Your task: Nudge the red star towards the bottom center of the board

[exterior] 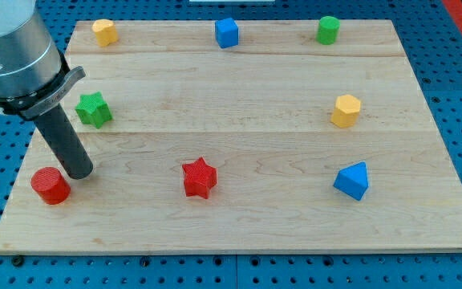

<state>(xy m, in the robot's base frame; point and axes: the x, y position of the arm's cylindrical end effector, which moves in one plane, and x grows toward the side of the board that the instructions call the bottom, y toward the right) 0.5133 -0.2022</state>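
Note:
The red star [199, 177] lies on the wooden board [239, 225], left of centre in the lower half. My tip [79, 172] rests on the board at the view's left, well to the left of the red star. It stands just right of and above a red cylinder [50, 185], and below a green star [94, 109]. The rod rises up and to the left to the arm's grey body at the view's top left corner.
A yellow heart-shaped block [104, 31], a blue cube [226, 32] and a green cylinder [328, 30] line the top edge. A yellow hexagonal block [346, 111] and a blue triangular block [352, 180] sit at the right. Blue pegboard surrounds the board.

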